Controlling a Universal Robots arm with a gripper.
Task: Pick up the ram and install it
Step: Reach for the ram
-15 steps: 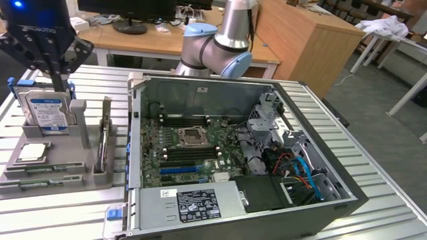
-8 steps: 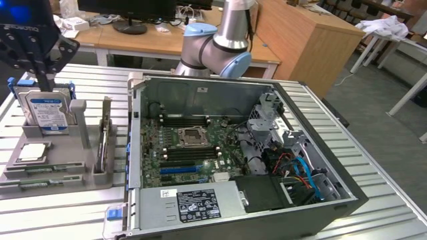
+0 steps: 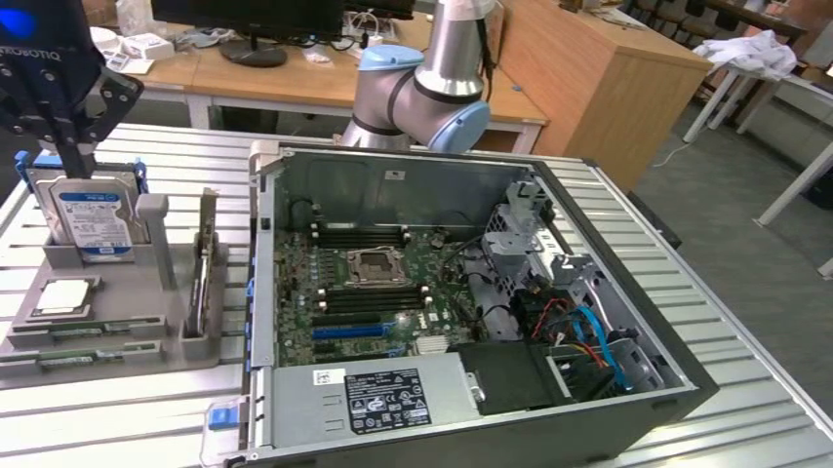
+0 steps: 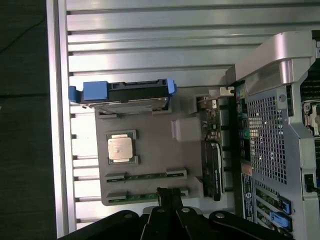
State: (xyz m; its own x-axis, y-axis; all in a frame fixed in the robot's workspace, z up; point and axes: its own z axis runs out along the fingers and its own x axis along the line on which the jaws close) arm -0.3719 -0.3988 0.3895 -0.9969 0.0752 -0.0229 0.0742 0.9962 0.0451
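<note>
Two green ram sticks lie in slots at the near end of a grey holder tray (image 3: 131, 351), one ram (image 3: 81, 335) beside the other ram (image 3: 65, 359). In the wrist view the same sticks appear as ram (image 4: 146, 176) and ram (image 4: 134, 197). My gripper (image 3: 76, 144) hangs high over the tray at the exterior view's left, above the hard drive, touching nothing. Its black fingers (image 4: 165, 196) are shut and hold nothing.
The tray also carries an upright blue-framed hard drive (image 3: 89, 216), a silver processor chip (image 3: 65, 295) and an expansion card (image 3: 206, 263). An open computer case (image 3: 677, 370) stands to the exterior view's right, its motherboard (image 3: 341, 297) showing black memory slots (image 3: 371, 234) around the socket.
</note>
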